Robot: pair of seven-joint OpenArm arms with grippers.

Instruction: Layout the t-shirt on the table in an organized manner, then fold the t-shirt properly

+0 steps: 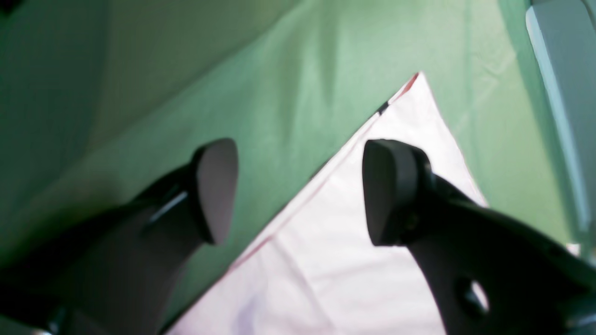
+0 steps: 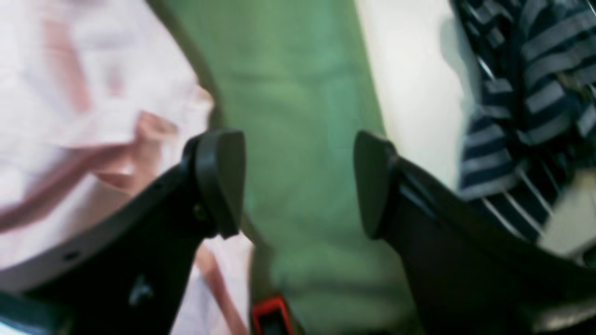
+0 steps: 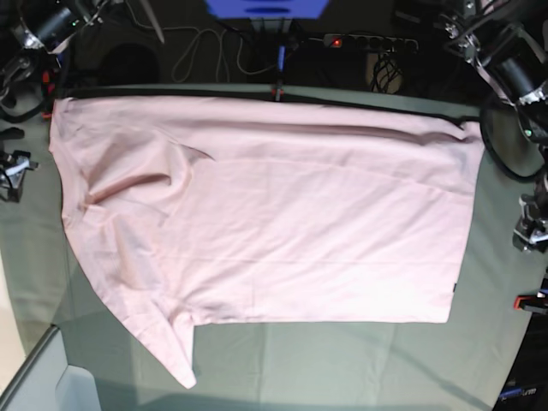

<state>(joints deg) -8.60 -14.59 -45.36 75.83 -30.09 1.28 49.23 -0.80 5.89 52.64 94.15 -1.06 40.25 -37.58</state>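
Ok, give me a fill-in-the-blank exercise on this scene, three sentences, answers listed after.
1. The t-shirt spread on the table is pale ____ in colour.
2. In the left wrist view, the left end effector hovers with its jaws ____ above a corner of the shirt.
3. In the right wrist view, the cloth directly between the right end effector's fingertips is ____ in colour.

Missing words: pink; open; green

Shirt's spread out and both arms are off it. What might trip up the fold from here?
1. The t-shirt is bunched and creased around its sleeve at the base view's left; folding now may lock those wrinkles in.
2. Its far edge lies at the table's back edge, so a tug could drag it off.
3. The left pincer, open over a corner, might pinch the table cover too.
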